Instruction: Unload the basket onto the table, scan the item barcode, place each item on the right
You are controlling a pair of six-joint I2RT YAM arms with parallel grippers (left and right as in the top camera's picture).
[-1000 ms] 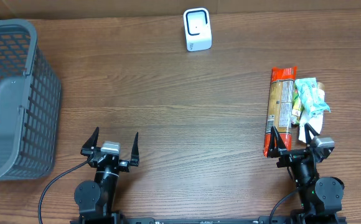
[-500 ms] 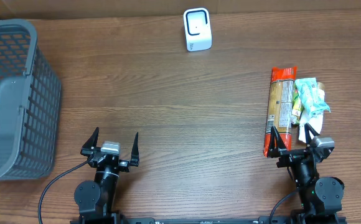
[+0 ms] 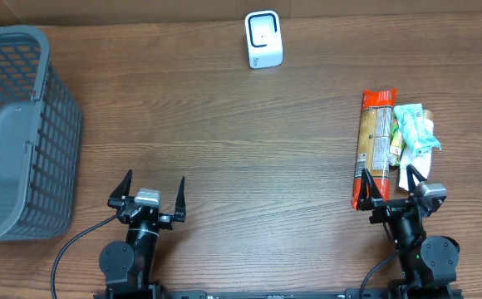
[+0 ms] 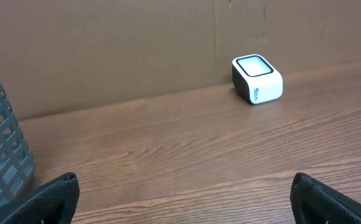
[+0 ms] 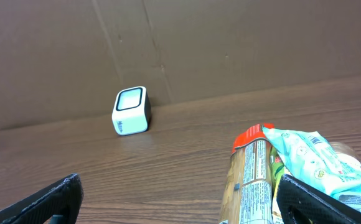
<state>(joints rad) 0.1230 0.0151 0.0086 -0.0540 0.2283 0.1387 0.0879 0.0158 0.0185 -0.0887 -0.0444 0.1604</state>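
We see a brown wood-grain table (image 3: 224, 141) backed by a cardboard wall (image 4: 137, 43). The left gripper (image 3: 154, 178) and the right gripper (image 3: 385, 174) both stand wide open, holding nothing. The long packet (image 3: 375, 137) lies just ahead of the right gripper, with a pale green packet (image 3: 414, 133) touching its right side. The scanner (image 3: 263, 39) sits far ahead, between the 2 grippers. The grey basket (image 3: 62, 108), left of the left gripper, is cut off. We cannot make out any barcode.
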